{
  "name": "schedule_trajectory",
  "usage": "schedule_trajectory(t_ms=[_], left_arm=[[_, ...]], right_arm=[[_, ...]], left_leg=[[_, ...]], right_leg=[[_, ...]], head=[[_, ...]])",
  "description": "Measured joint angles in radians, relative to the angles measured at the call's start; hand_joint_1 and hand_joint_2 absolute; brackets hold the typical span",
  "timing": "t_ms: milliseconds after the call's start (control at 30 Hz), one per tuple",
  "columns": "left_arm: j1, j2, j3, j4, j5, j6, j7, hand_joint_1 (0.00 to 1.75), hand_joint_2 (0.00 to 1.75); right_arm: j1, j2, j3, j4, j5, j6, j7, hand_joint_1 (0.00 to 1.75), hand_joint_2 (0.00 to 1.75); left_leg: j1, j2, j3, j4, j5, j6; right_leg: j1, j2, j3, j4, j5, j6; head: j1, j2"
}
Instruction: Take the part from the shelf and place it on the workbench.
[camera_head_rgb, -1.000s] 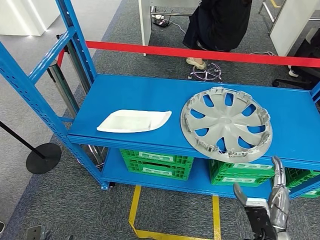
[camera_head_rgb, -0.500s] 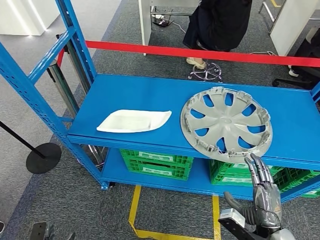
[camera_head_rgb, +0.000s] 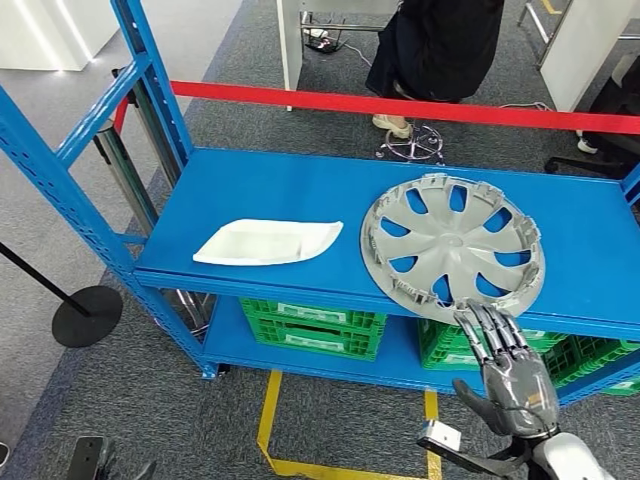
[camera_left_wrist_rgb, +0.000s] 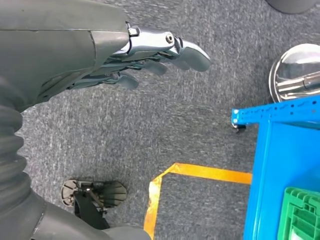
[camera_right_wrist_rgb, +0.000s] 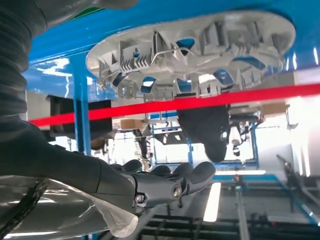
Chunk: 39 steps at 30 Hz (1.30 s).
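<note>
Right hand (camera_head_rgb: 513, 375) has risen, fingertips seemingly just beneath hubcap (camera_head_rgb: 451, 245) rim.

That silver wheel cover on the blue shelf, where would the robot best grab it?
Probably at its near rim. The wheel cover lies flat, its front edge jutting slightly past the shelf lip. The open right hand is just below that edge, so coming from the front, fingers could go over the rim and the thumb under.

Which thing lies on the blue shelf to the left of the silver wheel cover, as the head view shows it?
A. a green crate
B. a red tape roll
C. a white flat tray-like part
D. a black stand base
C: the white part lies flat on the blue shelf, left of the wheel cover and apart from it.
</note>
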Motion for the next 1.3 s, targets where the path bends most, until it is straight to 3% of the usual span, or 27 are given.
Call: schedule_trajectory(t_ms=[667, 1300], left_arm=[[-0.003, 0.037, -0.074, 0.039, 0.040, 0.015, 0.004, 0.00, 1.75], [-0.008, 0.055, -0.119, 0.063, 0.063, 0.028, 0.004, 0.00, 1.75]], right_arm=[[-0.165, 0.001, 0.021, 0.144, -0.050, 0.155, -0.062, 0.00, 1.75], [-0.286, 0.033, 0.075, 0.279, -0.085, 0.226, -0.073, 0.00, 1.75]], left_leg=[[0.000, 0.000, -0.001, 0.001, 0.000, 0.000], [0.000, 0.000, -0.003, 0.001, 0.000, 0.000]], right_leg=[[0.000, 0.000, 0.000, 0.001, 0.000, 0.000], [0.000, 0.000, -0.002, 0.001, 0.000, 0.000]], head=[[0.000, 0.000], [0.000, 0.000]])
